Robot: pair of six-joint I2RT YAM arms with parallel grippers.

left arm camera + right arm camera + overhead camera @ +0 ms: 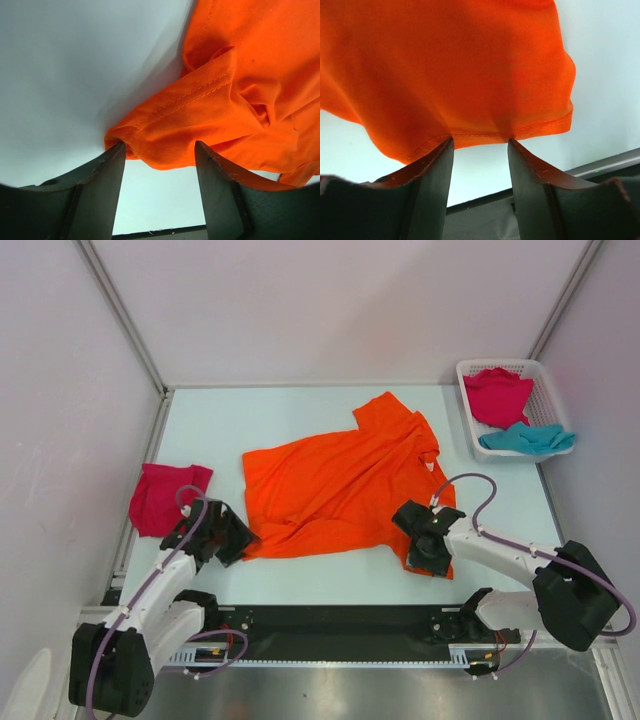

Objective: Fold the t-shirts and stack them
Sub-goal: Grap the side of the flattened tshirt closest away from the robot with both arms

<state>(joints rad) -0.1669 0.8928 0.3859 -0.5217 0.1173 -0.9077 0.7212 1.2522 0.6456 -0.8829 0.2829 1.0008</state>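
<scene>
Left gripper (pixel 159 150), right gripper (pixel 480 142) straddling orange t-shirt (pixel 335 485) near hem, jaws parted, nothing clenched. Needing deep, even bites on both corners before folding farward.

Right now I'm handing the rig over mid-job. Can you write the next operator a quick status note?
Both open, nothing pinched: left gripper astride the near-left hem corner of the orange t-shirt, right gripper astride its near-right hem.
Orange t-shirt lies spread and wrinkled mid-table.
Done: one magenta t-shirt looks folded at the left edge.
Left: fold and stack the orange one, then the second magenta t-shirt and teal t-shirt in the white basket.
</scene>
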